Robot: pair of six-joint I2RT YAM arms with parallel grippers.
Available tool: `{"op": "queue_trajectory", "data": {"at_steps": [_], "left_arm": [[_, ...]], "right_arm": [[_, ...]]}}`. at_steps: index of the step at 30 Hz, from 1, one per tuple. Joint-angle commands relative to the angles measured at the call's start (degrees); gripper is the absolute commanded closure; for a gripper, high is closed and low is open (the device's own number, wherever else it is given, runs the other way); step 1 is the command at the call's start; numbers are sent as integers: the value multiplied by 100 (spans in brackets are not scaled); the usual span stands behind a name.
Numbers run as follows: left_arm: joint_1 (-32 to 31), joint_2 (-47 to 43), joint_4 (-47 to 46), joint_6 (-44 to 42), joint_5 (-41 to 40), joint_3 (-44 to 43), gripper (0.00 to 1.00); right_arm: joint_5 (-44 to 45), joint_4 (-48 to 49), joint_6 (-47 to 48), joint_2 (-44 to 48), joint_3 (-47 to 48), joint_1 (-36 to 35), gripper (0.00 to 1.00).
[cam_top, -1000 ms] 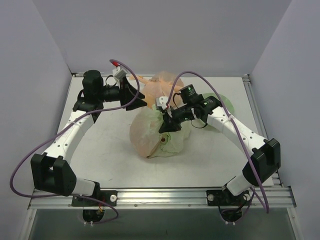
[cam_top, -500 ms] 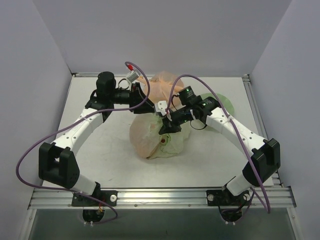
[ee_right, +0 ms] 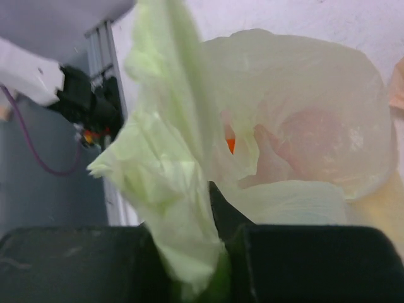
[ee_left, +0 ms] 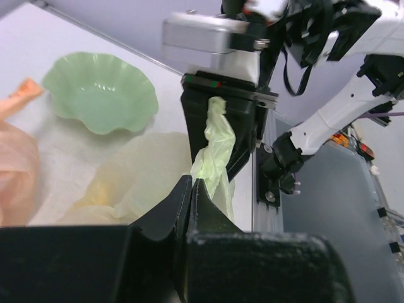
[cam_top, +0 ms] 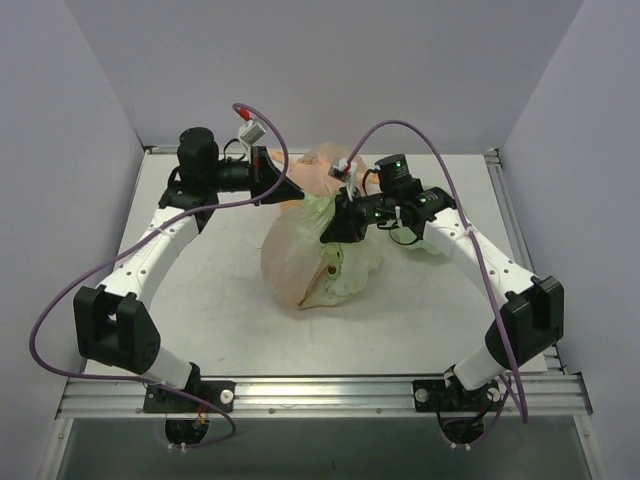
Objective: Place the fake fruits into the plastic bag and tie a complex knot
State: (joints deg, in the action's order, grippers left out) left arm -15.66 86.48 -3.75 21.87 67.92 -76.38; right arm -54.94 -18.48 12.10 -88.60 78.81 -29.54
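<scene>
Mid-tabletop, a bit toward the back, sits the plastic bag point(cam_top: 300, 262): pale green, translucent, crinkly, its bulging body resting on the surface. The fake fruits point(cam_top: 330, 270) are inside it. They show only thru the film, as a red-orange spot overhead and as an orange fleck plus a pinkish round blur in the right wrist view. Count & kinds can't be told.

The bag's top is drawn up into a twisted green strand. The right jaws are clamped on that strand just above the bag's body. The left jaws are pinched tight too, w/ the strand's other end nipped at their tips, as the left wrist view shows. The two sets of jaws sit close together. The left arm point(cam_top: 150, 250) reaches in from the left, the right arm point(cam_top: 480, 262) from the right.

Just behind the bag lies a peach-orange bag point(cam_top: 322, 168). A pale green wavy-edged dish point(ee_left: 101, 95) stands upright on the surface to the right.

The tabletop point(cam_top: 210, 300) is whitish & matte. A metal rail point(cam_top: 320, 392) along its near edge carries both arm bases. Plain pale lilac-grey walls point(cam_top: 320, 70) close in the left, back & right sides. Purple cables point(cam_top: 400, 124) arc above the arms.

Hard to make out:
- Overhead, the dish is nearly all hidden behind the right arm.
- The wrists cover the front of the peach-orange bag.
- The right wrist view is mostly blurred plastic, very close to the lens.
- The bag's handle loops can't be told apart in the strand.
- The bag's left side reads peachy overhead; contents or film, can't tell.
</scene>
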Motion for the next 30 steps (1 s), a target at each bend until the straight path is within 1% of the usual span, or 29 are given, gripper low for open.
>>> {"op": "queue_trajectory", "data": {"at_steps": [1, 2, 3, 4, 5, 6, 8, 10, 16, 18, 20, 22, 23, 24, 26, 27, 30], "left_arm": [[116, -43, -407, -95, -595, -772, 100], [98, -43, -268, -130, -665, -973, 100], [72, -26, -145, -287, -797, -1071, 100], [-24, -34, 39, -419, -885, -1168, 100], [-68, -87, 363, -699, -973, -1264, 100], [-121, -139, 644, -823, -1183, -1352, 100], [-288, -314, 1224, -1182, -1508, -1406, 100], [-358, -447, 1472, -1299, -1789, -1284, 100], [-719, -1159, 1825, -1440, -2098, -520, 100], [-754, -1431, 1834, -1317, -2003, -326, 100], [-824, -1668, 1999, -1220, -1687, 24, 100], [-1113, -1835, 2089, -1203, -1641, 385, 100], [-1236, -1958, 2089, -1194, -1685, 770, 100], [-1481, -1977, 2089, -1159, -1973, 930, 100], [-1650, -1803, 2063, -1088, -2124, 1220, 100], [-1755, -1723, 2071, -1071, -2447, 1396, 100], [-1993, -1249, 1729, -904, -2625, 1669, 100]], "right_arm": [[-289, 878, -3304, 298, -548, 273, 100], [-298, 1221, -3815, 360, -681, 299, 100], [-324, 1798, -4325, 404, -795, 308, 100], [-333, 2178, -5496, 466, -936, 300, 100], [-307, 2965, -6030, 518, -1242, 300, 100], [-168, 3234, -6487, 571, -1375, 300, 100], [105, 3176, -6824, 703, -1481, 387, 100], [281, 3246, -7272, 695, -1500, 492, 100], [641, 3202, -7766, 843, -1473, 449, 100], [747, 3035, -7810, 923, -1456, 458, 100], [922, 2903, -7837, 1037, -1578, 467, 100], [993, 2929, -7881, 1107, -1832, 458, 100], [1037, 2920, -7898, 1116, -1912, 458, 100], [1029, 2920, -7855, 1117, -1982, 475, 100], [1029, 2981, -7758, 1134, -2184, 510, 100], [985, 3034, -7705, 1143, -2290, 545, 100], [976, 3149, -7258, 1274, -2764, 677, 100]]}}
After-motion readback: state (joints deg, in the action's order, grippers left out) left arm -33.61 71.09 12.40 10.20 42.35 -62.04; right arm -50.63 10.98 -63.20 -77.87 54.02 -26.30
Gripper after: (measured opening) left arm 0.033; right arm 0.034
